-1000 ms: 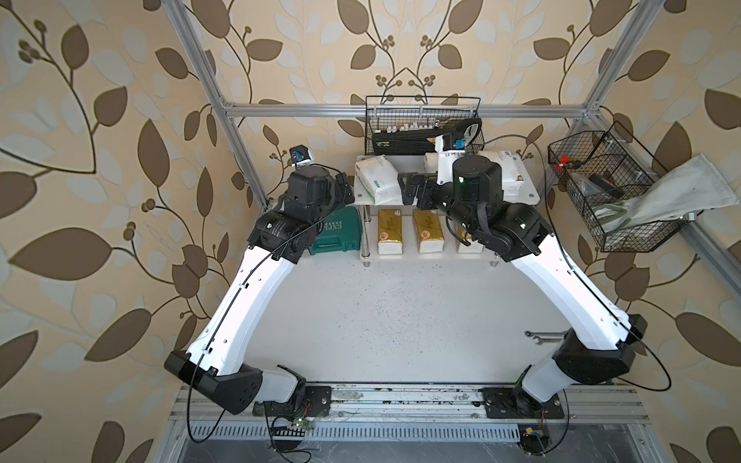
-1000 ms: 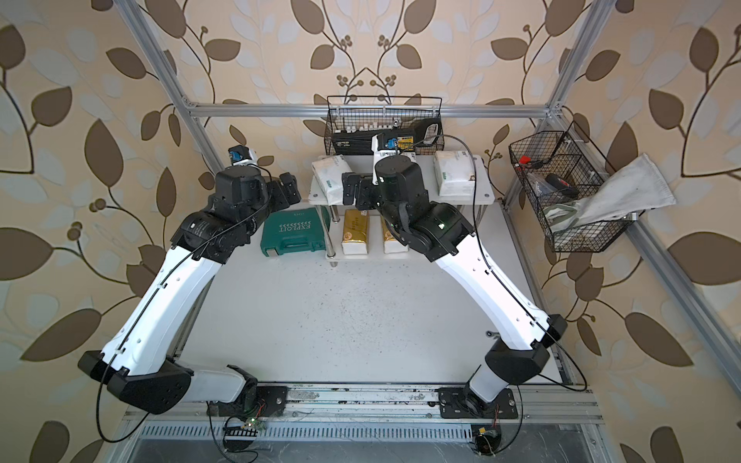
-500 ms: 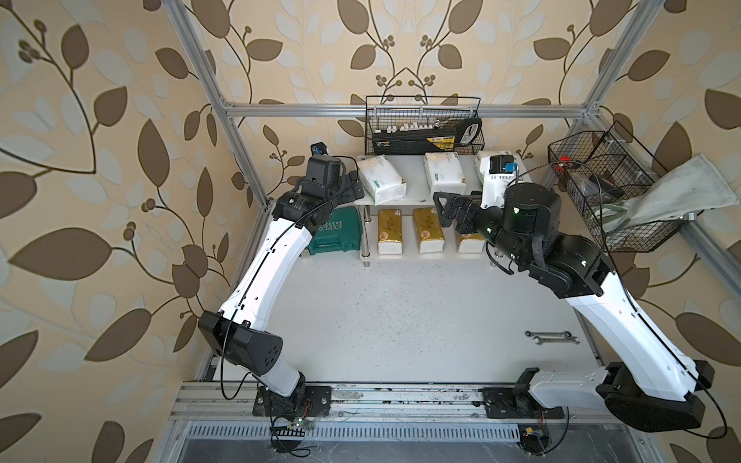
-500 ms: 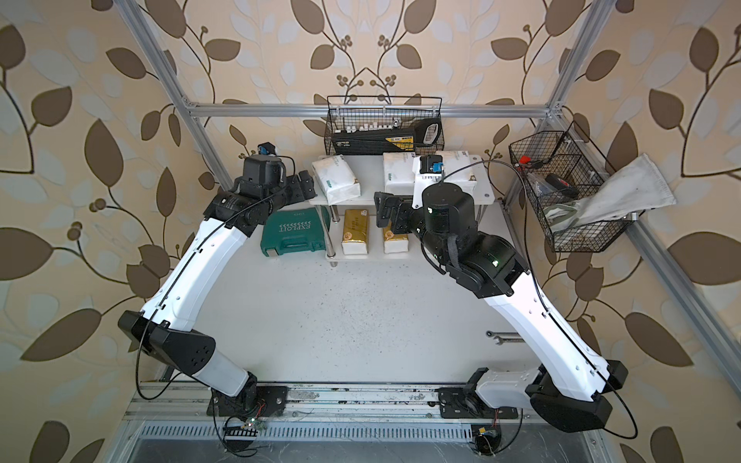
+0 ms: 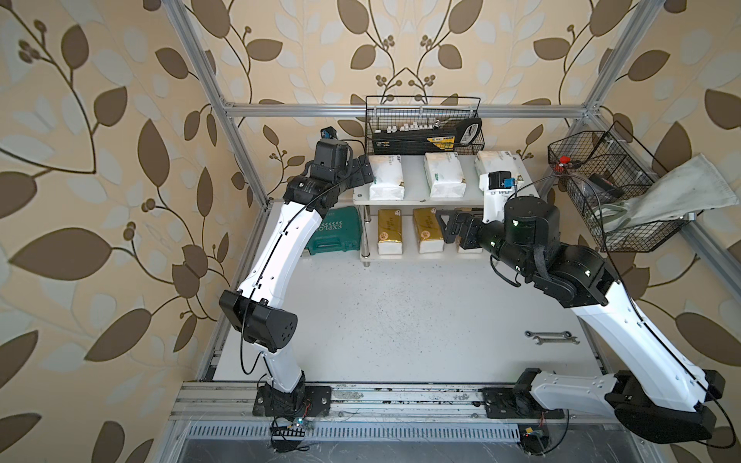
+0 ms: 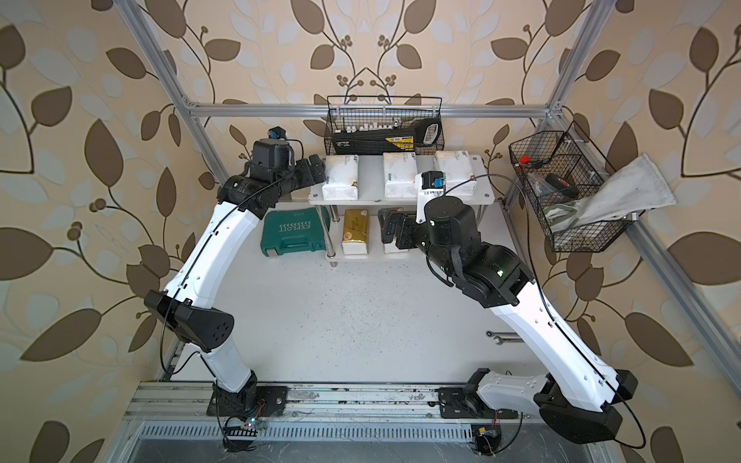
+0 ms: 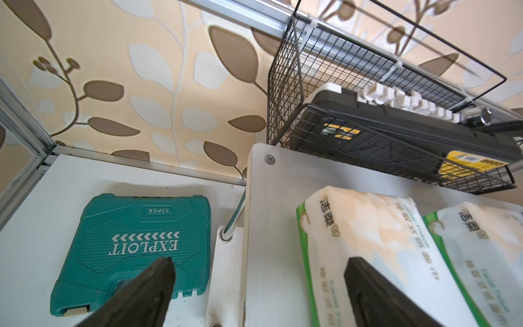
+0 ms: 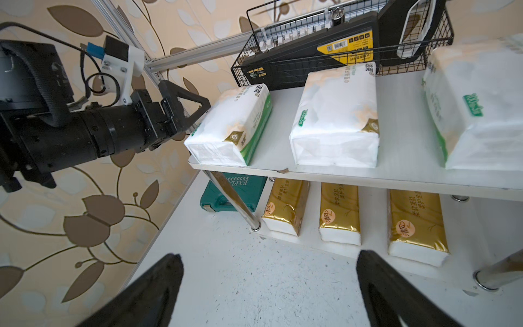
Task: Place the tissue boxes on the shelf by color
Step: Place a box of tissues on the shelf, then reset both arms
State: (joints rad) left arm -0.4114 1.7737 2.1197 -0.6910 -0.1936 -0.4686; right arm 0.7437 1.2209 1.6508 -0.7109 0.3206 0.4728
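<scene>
Apparently complete: three white packs (image 8: 336, 119) line the shelf's (image 8: 280, 141) upper tier, three gold packs (image 8: 339, 209) the lower; left gripper (image 7: 257, 271) and right gripper (image 8: 270, 259) spread, empty.

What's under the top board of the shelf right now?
Three gold packs lie side by side on the lower board. Their far ends are hidden beneath the top board, so anything behind them cannot be seen.

White 2-tier shelf (image 8: 278, 136): 3 white green-labelled tissue packs (image 8: 336, 119) flat, spaced along top board; 3 gold tissue packs (image 8: 339, 206) on bottom board.
</scene>
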